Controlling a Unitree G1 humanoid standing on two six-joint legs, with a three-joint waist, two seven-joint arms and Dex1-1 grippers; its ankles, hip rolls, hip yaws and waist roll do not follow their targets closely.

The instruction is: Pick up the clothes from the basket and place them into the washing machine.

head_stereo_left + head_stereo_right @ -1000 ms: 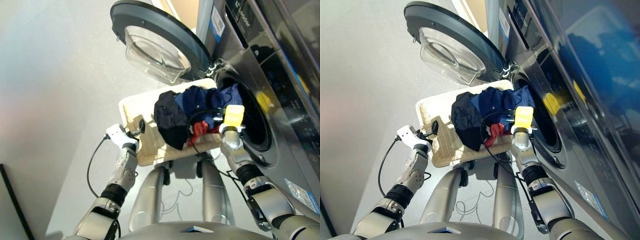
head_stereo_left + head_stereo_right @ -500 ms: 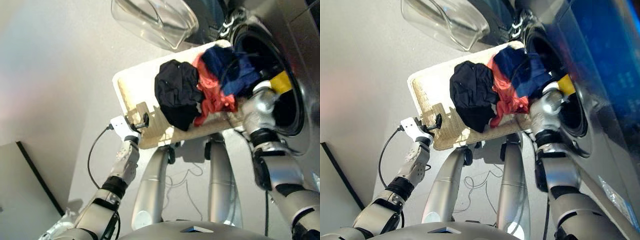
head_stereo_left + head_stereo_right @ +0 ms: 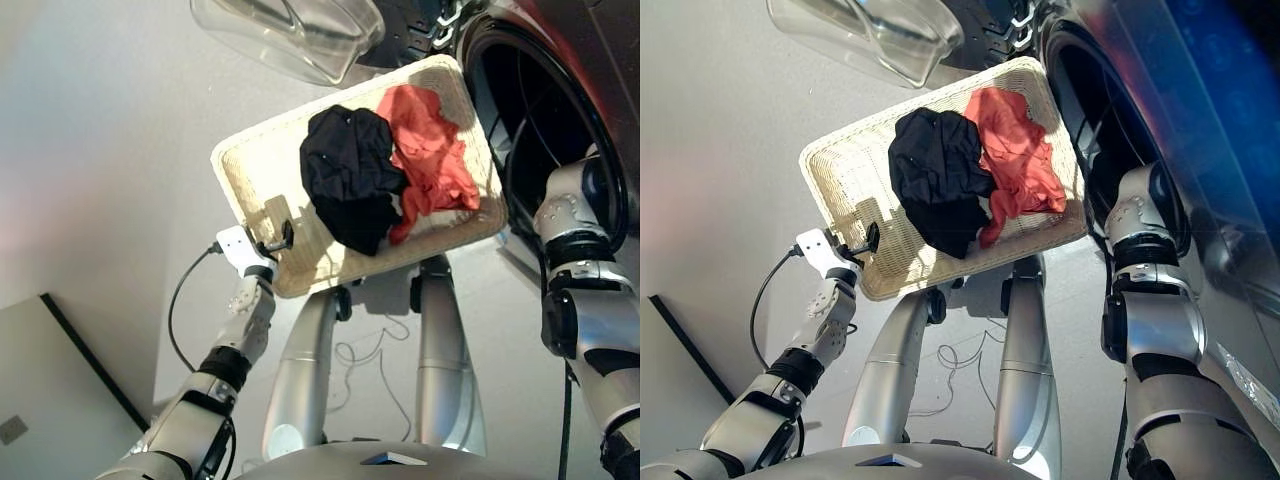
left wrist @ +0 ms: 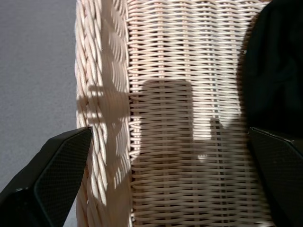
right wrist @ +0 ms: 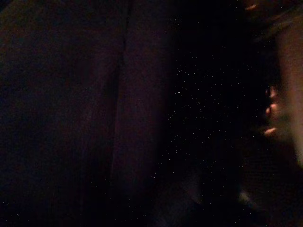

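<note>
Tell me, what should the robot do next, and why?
Probably pull the right arm back out of the washing machine and reach for the coral red garment. That arm is inside the drum, its gripper hidden. The red and black garment remain in the basket; the red lies nearer the drum.

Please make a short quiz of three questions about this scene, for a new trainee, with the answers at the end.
1. True or false: the navy garment lies in the basket.
2. Which garment lies nearer the washing machine: A) the black garment, B) the coral red garment?
3. Fill in: the left gripper hovers over the basket's ____ , with its fingers apart.

Key: 1. False; only two garments show there. 2. B. 3. Rim. The right arm reaches into the drum, so its gripper is hidden.
</note>
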